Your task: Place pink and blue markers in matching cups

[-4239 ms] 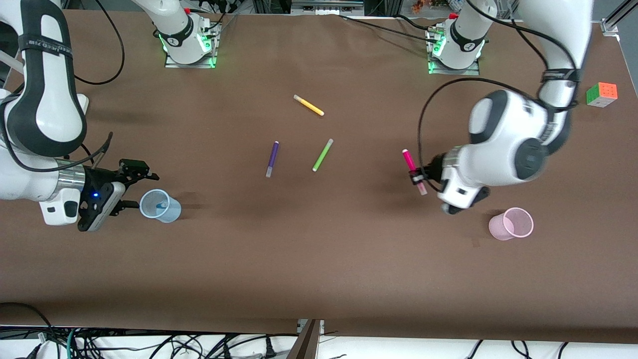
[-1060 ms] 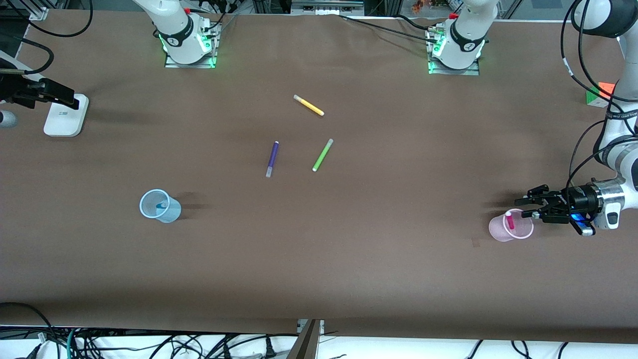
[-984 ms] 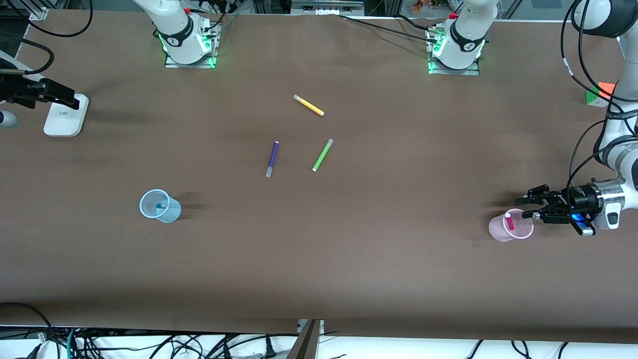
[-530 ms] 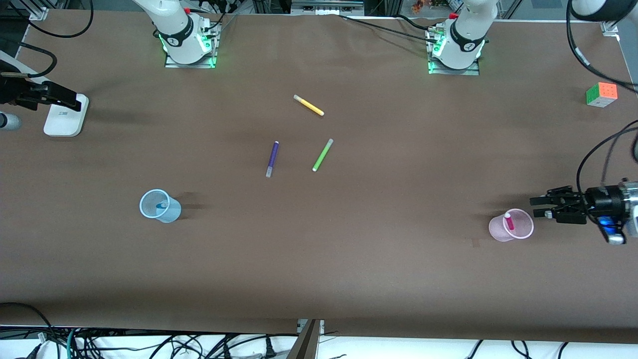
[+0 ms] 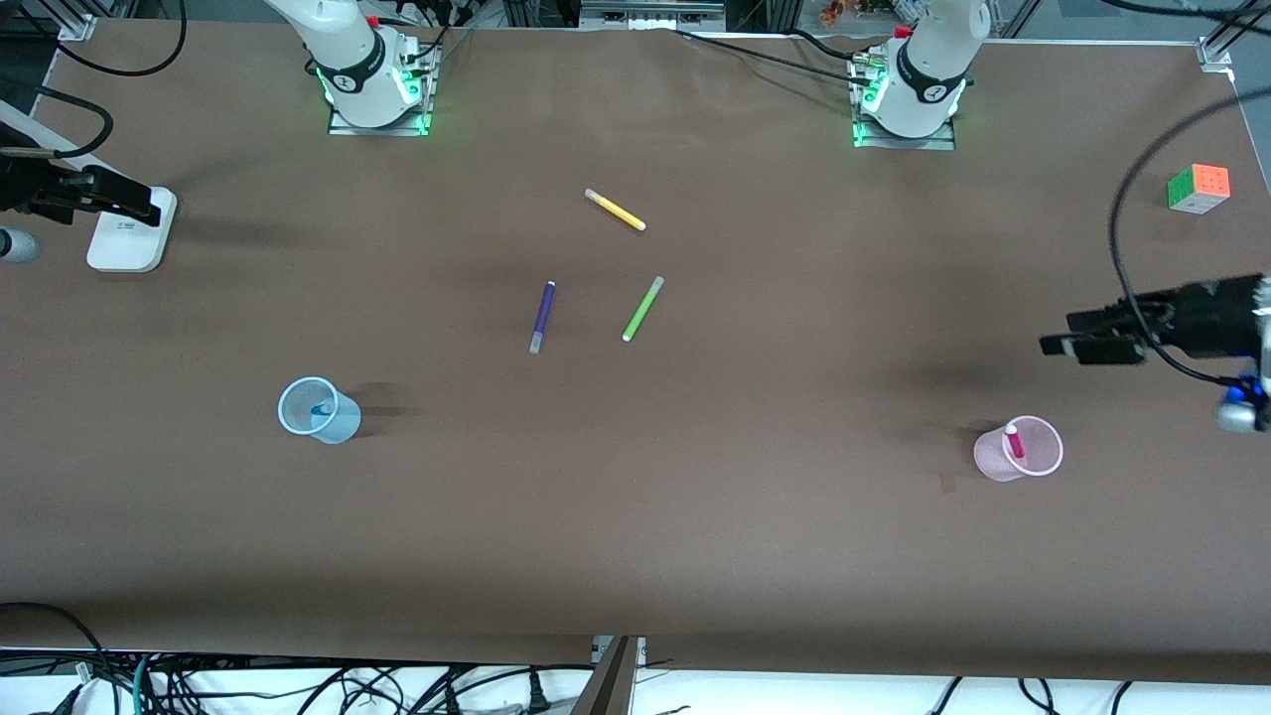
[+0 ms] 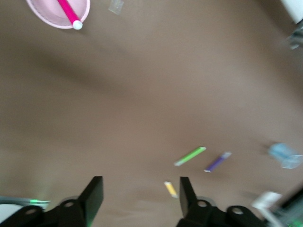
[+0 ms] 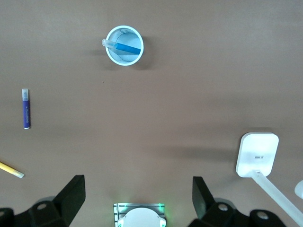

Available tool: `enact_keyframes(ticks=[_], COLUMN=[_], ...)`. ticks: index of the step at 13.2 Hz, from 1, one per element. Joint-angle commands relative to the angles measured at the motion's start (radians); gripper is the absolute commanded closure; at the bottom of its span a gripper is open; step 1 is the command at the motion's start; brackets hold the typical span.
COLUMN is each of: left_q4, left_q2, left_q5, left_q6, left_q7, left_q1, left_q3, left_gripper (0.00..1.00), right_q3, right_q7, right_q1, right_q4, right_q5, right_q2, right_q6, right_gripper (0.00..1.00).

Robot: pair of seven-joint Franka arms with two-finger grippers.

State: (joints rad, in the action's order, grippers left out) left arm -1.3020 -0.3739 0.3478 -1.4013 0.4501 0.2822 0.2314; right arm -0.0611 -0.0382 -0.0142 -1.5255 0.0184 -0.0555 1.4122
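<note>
The pink marker stands tilted in the pale pink cup, pale cap end up; both show in the left wrist view, marker in cup. My left gripper is open and empty, up in the air over bare table beside the pink cup, toward the left arm's end; its fingers are wide apart. The blue marker lies inside the pale blue cup, also seen from the right wrist, marker in cup. My right gripper is open and empty, high at the right arm's end.
A purple marker, a green marker and a yellow marker lie loose mid-table. A colour cube sits at the left arm's end. A white flat device lies under my right gripper.
My left gripper carried the pink marker to the pink cup, let it go there, then pulled back and rose away from the cup. My right arm withdrew from the blue cup.
</note>
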Motion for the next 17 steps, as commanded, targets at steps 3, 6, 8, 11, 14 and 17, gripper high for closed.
enact_keyframes(ticks=[3,6,8,11,14,17], left_q4=[-0.031,-0.042,-0.092,-0.268,-0.451,-0.415], left_q2=[0.111,0.139,0.167,0.274,0.403,0.405], left_q5=[-0.156,-0.261,-0.312,-0.314,-0.316,-0.316], left_q6=[0.041,0.053,0.033,-0.081,-0.214,-0.206], left_q7=[-0.004,-0.084,-0.178,-0.185,-0.292,-0.378], left_q1=[-0.138,-0.179,-0.167,-0.167,-0.188,-0.311], left_q3=[-0.015,-0.011,0.005,0.009,0.011,-0.136], left_gripper=[0.00,0.00,0.00,0.00,0.00,0.00], right_q3=[0.011,0.011,0.011,0.011,0.011,0.011], right_q7=[-0.003,-0.002,-0.002,-0.002,-0.003,-0.003], right_q1=[0.007,0.007,0.005,0.005,0.005,0.005], right_q4=[0.048,0.048,0.048,0.048,0.048,0.048], right_q5=[0.012,0.012,0.011,0.011,0.012,0.012], right_q2=[-0.029,-0.030,-0.030,-0.030,-0.030,-0.030], right_q6=[-0.001,0.001,0.001,0.001,0.001,0.001], right_gripper=[0.00,0.00,0.00,0.00,0.00,0.00])
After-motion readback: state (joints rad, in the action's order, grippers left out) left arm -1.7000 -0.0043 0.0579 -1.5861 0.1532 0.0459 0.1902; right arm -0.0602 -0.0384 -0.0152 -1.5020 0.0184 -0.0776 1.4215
